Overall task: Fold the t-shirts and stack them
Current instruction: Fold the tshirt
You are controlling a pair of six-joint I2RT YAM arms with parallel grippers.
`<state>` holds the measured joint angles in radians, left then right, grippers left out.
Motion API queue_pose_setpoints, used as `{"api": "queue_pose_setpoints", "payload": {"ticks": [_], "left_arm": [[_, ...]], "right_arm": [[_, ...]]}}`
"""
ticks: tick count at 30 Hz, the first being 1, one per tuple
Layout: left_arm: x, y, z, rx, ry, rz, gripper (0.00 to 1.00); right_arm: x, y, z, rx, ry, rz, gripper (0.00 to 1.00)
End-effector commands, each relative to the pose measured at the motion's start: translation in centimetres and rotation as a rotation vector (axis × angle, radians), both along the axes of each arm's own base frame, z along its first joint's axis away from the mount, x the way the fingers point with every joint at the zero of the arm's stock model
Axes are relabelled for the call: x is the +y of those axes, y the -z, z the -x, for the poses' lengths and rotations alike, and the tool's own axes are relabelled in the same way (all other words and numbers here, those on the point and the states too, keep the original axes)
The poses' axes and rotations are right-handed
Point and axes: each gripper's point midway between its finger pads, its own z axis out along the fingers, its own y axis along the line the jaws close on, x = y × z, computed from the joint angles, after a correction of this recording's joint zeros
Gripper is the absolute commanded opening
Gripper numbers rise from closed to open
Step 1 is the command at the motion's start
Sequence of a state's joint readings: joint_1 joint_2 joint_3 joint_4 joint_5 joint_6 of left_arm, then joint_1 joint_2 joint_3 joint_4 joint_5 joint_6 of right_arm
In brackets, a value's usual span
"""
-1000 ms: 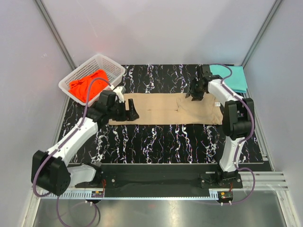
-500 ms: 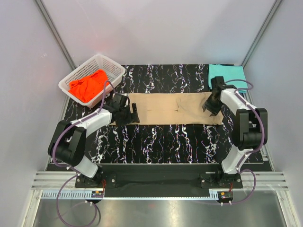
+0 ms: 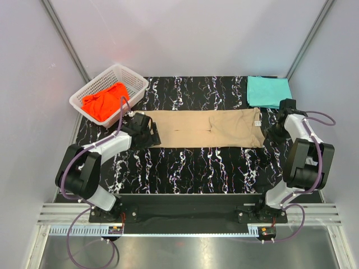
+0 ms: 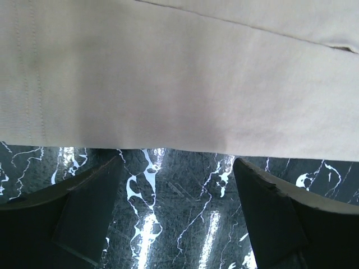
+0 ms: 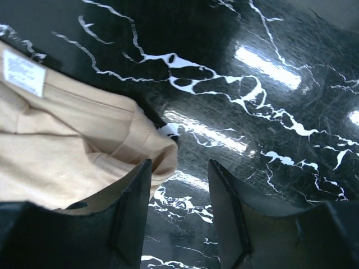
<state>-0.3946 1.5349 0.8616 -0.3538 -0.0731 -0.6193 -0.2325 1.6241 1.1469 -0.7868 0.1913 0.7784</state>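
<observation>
Left gripper (image 4: 176, 168) and right gripper (image 5: 179, 174), both with jaws apart and empty, sit at the 2 ends of the tan shirt (image 3: 207, 128), which lies folded into a long strip. Risk: a shallow pinch may lift only 1 layer and open the fold. Beyond: teal shirt (image 3: 268, 91) folded far right; orange shirt (image 3: 104, 101) in the basket (image 3: 134, 78).

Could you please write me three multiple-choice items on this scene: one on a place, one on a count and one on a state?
1. Where does the orange-red t-shirt lie?
A) in the white basket
B) draped over an arm
C) on the floor

2. How many t-shirts show?
A) two
B) three
C) four

3. How does the left gripper stand?
A) shut on cloth
B) open, holding nothing
C) out of view

Answers:
1 A: it lies inside the basket at the far left.
2 B: orange-red, the tan t-shirt and the teal t-shirt.
3 B: its fingers stand apart with bare table between them.
</observation>
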Motion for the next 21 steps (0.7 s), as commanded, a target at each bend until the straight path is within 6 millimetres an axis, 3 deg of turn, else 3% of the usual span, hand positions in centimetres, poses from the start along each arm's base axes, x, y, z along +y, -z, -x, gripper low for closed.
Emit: {"api": "queue_pose_setpoints", "payload": {"ticks": [1,5,10,21], "left_arm": [[0.2,-1.3,-1.7,-0.076,-0.044,-0.015,0.87],[0.1,-2.1,-2.4,-0.093,-0.046,-0.018,0.87],[0.2,-1.3,-2.9,-0.069,-0.047,-0.044,0.87],[1.8,0.9,-2.9,-0.014,-0.097,-0.145,0.88]], "right_arm": [[-0.2,0.1,-0.3,-0.040,0.079,-0.033,0.52],[0.8,0.8,-0.9,-0.041,0.134,-0.111,0.52],[2.3,3.0,-1.0,0.023,0.207,-0.219,0.50],[1.7,4.8,-0.2,0.061,0.305,-0.235,0.42]]}}
